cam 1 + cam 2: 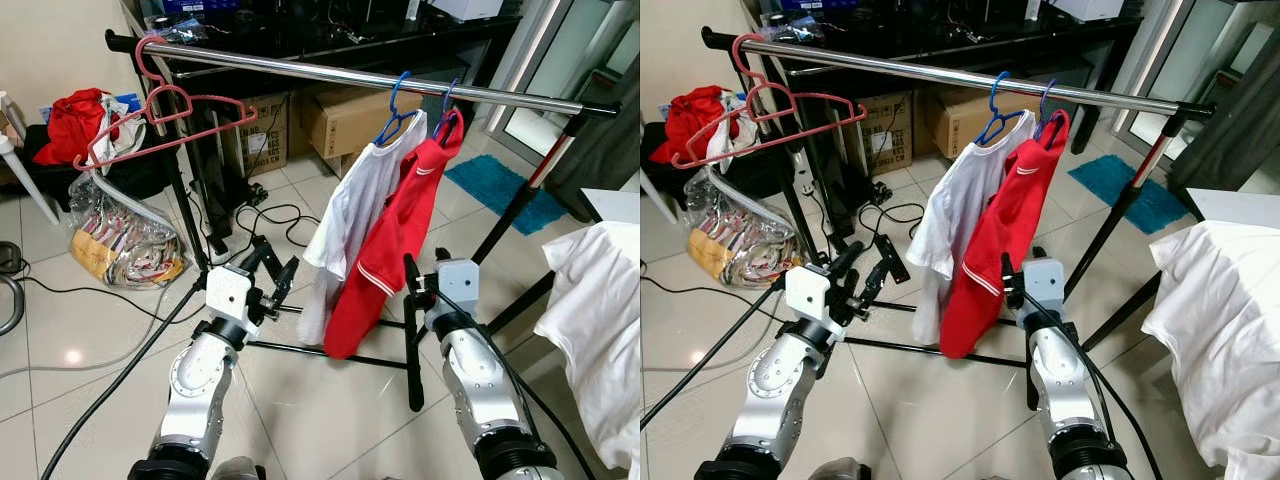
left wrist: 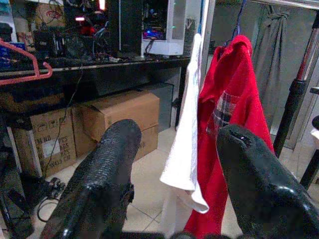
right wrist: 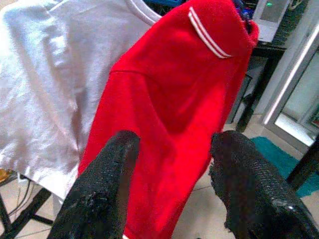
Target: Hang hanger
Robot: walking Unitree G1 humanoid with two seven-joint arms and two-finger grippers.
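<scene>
A silver clothes rail runs across in front of me. One empty pink hanger hangs at its left end. Toward its right hang a white shirt on a blue hanger and a red shirt beside it. My left gripper is open and empty, low and left of the white shirt's hem. My right gripper is open with nothing between its fingers, close in front of the red shirt, low on its right side.
The rack's black base bar and slanted legs cross the tiled floor ahead. Cables, a plastic bag, cardboard boxes and a black desk stand behind. A white cloth lies at right.
</scene>
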